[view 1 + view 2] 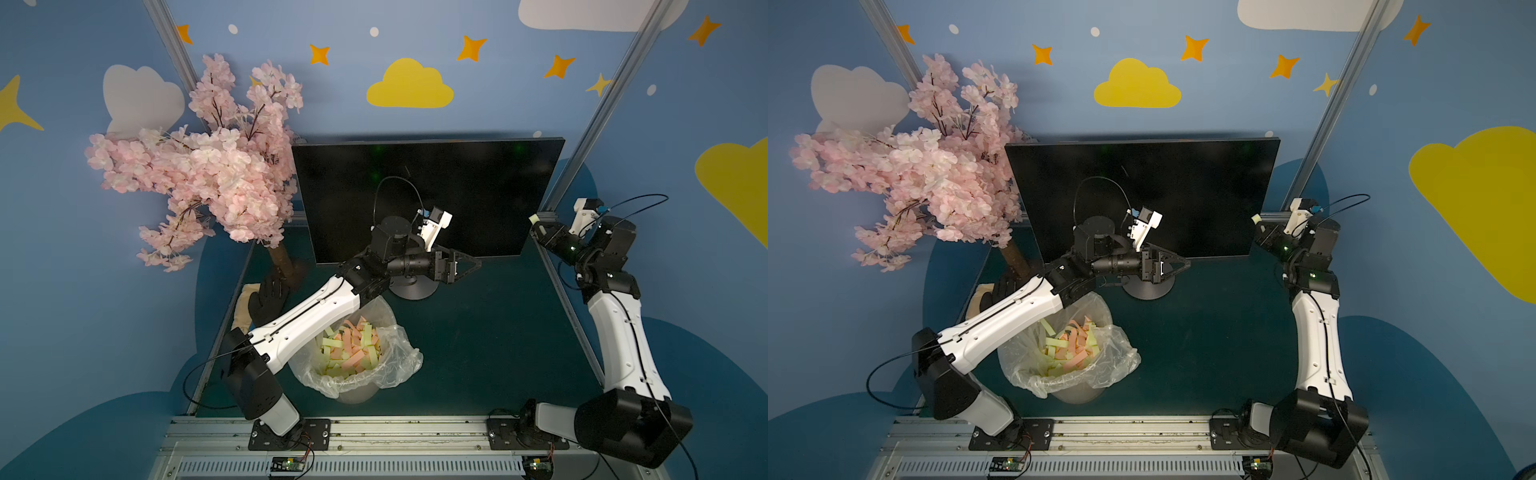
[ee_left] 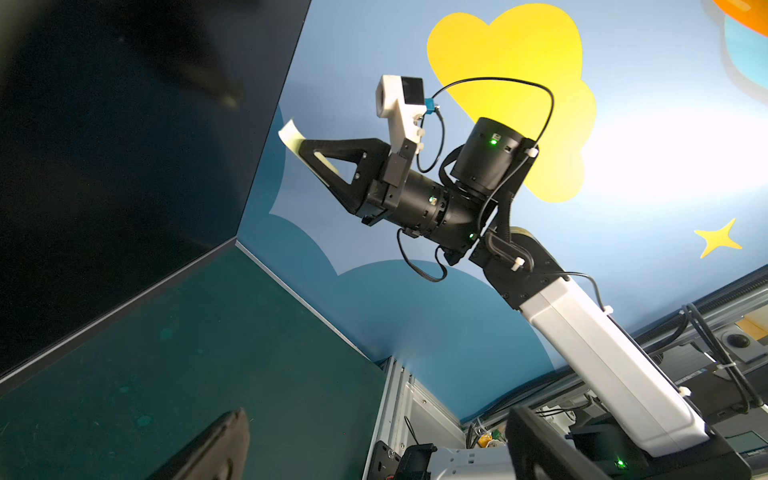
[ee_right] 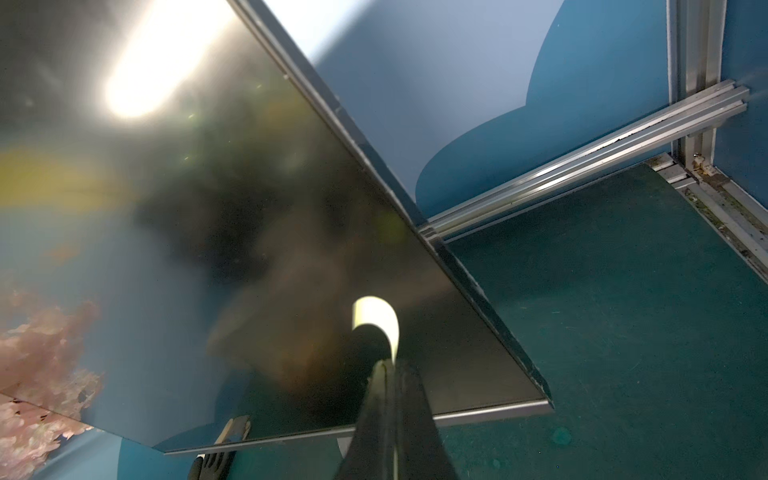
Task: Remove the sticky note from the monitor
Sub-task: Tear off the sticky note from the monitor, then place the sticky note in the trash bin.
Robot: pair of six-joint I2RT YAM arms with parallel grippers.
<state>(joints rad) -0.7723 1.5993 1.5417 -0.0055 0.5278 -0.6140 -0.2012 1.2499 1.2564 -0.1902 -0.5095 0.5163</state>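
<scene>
Blue walls painted with yellow and white clouds and orange stars were seen around a dark green table (image 1: 478,357). A pale yellow sticky note (image 1: 533,218), curled at its free end, was clamped between the closed fingers of the right gripper (image 1: 537,227). It was held just off the right edge of the monitor (image 1: 436,187), toward the lower part of that edge. In the left wrist view the sticky note (image 2: 291,134) was seen against the wall, narrowly apart from the bezel. In the right wrist view it was seen in front of the screen's lower right corner. The monitor was stood upright at the far middle of the table on a round grey base (image 1: 415,291). The left gripper (image 1: 478,262) was held high before the screen, well above the base, with its jaws apart and nothing between them. A bin (image 1: 401,365), lined with clear plastic and filled with yellow-green and pink paper strips, was set nearer the table's front, partly under the left forearm. An artificial cherry-blossom tree (image 1: 199,166) was stood at the far left, with a black glove (image 1: 268,299) at its foot.
</scene>
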